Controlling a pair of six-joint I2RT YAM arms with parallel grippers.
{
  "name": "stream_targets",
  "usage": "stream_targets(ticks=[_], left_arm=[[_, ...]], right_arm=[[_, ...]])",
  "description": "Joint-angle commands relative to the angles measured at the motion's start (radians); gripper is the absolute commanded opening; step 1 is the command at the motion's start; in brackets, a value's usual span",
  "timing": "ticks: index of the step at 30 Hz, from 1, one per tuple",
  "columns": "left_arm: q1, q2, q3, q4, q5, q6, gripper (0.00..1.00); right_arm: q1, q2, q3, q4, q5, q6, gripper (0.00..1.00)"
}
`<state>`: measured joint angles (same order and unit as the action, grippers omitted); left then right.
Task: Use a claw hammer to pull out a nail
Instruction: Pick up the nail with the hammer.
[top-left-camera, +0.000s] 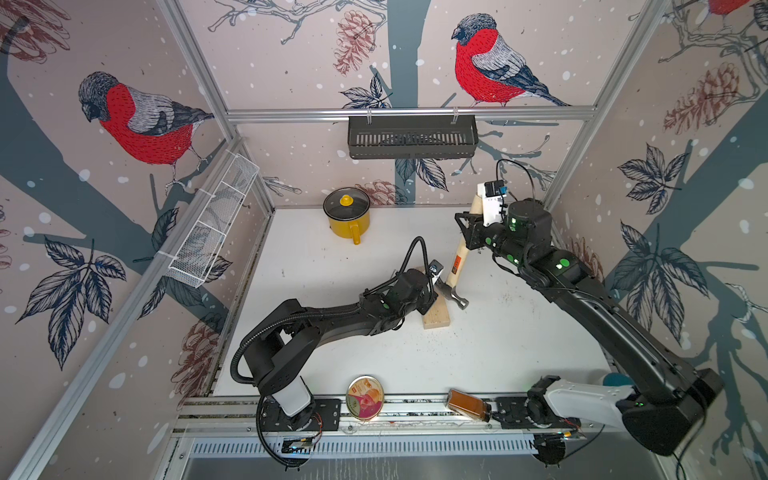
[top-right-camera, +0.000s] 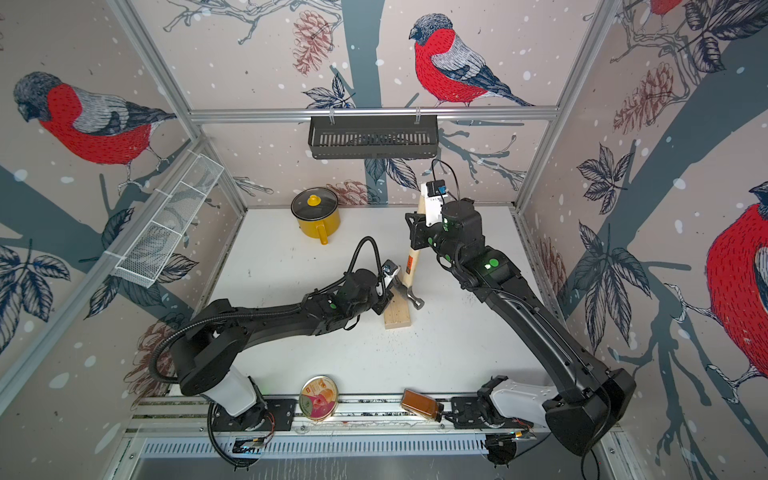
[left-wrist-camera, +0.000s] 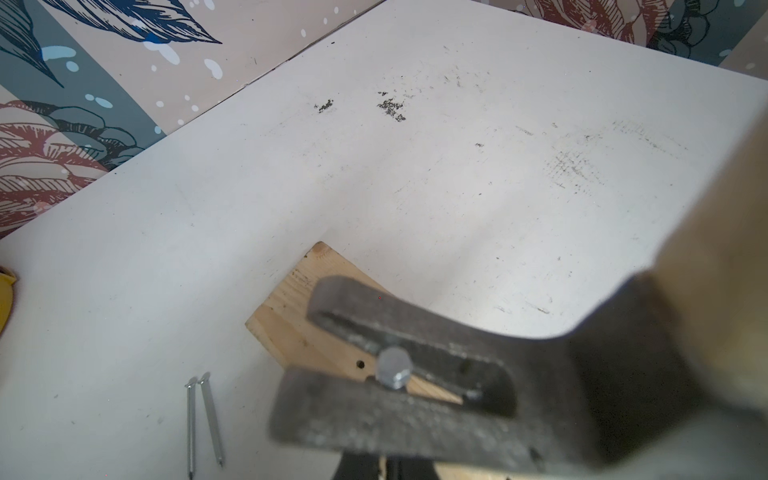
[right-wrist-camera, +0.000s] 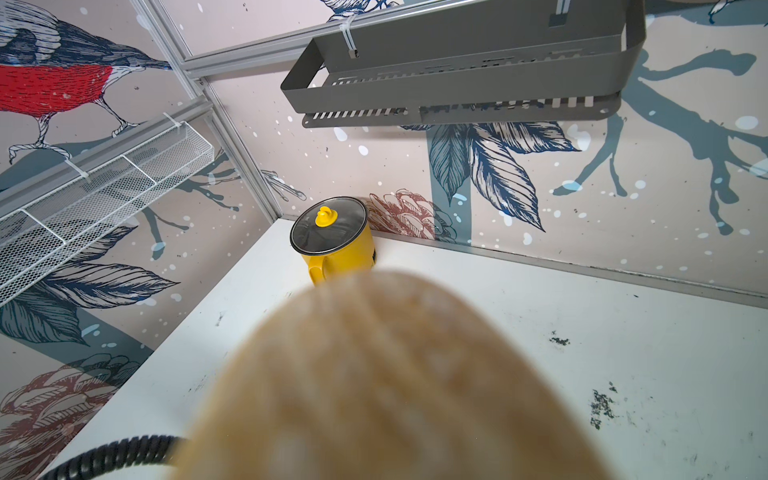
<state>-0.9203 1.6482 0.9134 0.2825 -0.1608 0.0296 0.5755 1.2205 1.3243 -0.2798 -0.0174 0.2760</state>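
Observation:
The claw hammer (top-left-camera: 458, 262) (top-right-camera: 410, 268) is held tilted, its grey head above a pale wooden block (top-left-camera: 437, 319) (top-right-camera: 397, 319) mid-table. My right gripper (top-left-camera: 470, 227) (top-right-camera: 417, 230) is shut on the upper part of the wooden handle, whose blurred end (right-wrist-camera: 374, 374) fills the right wrist view. In the left wrist view the split claw (left-wrist-camera: 415, 419) straddles the nail (left-wrist-camera: 394, 368), which is already out of the block (left-wrist-camera: 291, 316). My left gripper (top-left-camera: 430, 301) (left-wrist-camera: 384, 469) is shut above the block, mostly hidden under the claw.
Two loose nails (left-wrist-camera: 201, 419) lie on the white table beside the block. A yellow lidded pot (top-left-camera: 347, 218) stands at the back. A round tin (top-left-camera: 365, 397) and an amber jar (top-left-camera: 467, 405) sit on the front rail. Baskets (top-left-camera: 411, 137) (top-left-camera: 212, 224) hang on the walls.

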Motion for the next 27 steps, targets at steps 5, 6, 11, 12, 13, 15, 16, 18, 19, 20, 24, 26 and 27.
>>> stream_targets(ticks=[5,6,11,12,13,15,16,18,19,20,24,26,27], left_arm=[[0.0,0.002,0.007,0.007,-0.02,0.003,0.0],[0.0,0.002,0.007,0.007,-0.023,0.001,0.0],[0.002,0.005,0.011,0.0,-0.072,-0.029,0.0],[0.003,0.006,0.014,-0.005,-0.09,-0.036,0.0],[0.004,0.01,0.016,-0.009,-0.101,-0.041,0.0],[0.015,0.017,0.025,-0.025,-0.114,-0.053,0.0],[0.02,0.02,0.028,-0.03,-0.114,-0.06,0.0],[0.036,0.025,0.031,-0.039,-0.11,-0.08,0.0],[0.042,0.024,0.031,-0.041,-0.108,-0.086,0.0],[0.051,0.024,0.033,-0.045,-0.109,-0.096,0.0],[0.086,0.023,0.033,-0.065,-0.109,-0.131,0.0],[0.105,0.024,0.035,-0.075,-0.117,-0.154,0.0],[0.115,0.027,0.038,-0.086,-0.127,-0.169,0.0]], right_arm=[[0.003,-0.018,-0.023,0.071,-0.001,0.014,0.0],[0.004,-0.018,-0.029,0.071,-0.003,0.015,0.0],[0.004,-0.018,-0.055,0.076,-0.001,0.012,0.0],[0.003,-0.02,-0.06,0.076,0.003,0.011,0.0],[0.001,-0.023,-0.063,0.078,0.007,0.011,0.0],[-0.004,-0.03,-0.069,0.082,0.011,0.01,0.0],[-0.008,-0.032,-0.07,0.083,0.011,0.011,0.0],[-0.014,-0.036,-0.071,0.083,0.011,0.011,0.0],[-0.014,-0.037,-0.07,0.083,0.012,0.01,0.0],[-0.015,-0.039,-0.072,0.082,0.012,0.011,0.0],[-0.017,-0.041,-0.077,0.088,0.017,0.011,0.0],[-0.017,-0.04,-0.081,0.089,0.018,0.01,0.0],[-0.017,-0.041,-0.082,0.089,0.018,0.011,0.0]])
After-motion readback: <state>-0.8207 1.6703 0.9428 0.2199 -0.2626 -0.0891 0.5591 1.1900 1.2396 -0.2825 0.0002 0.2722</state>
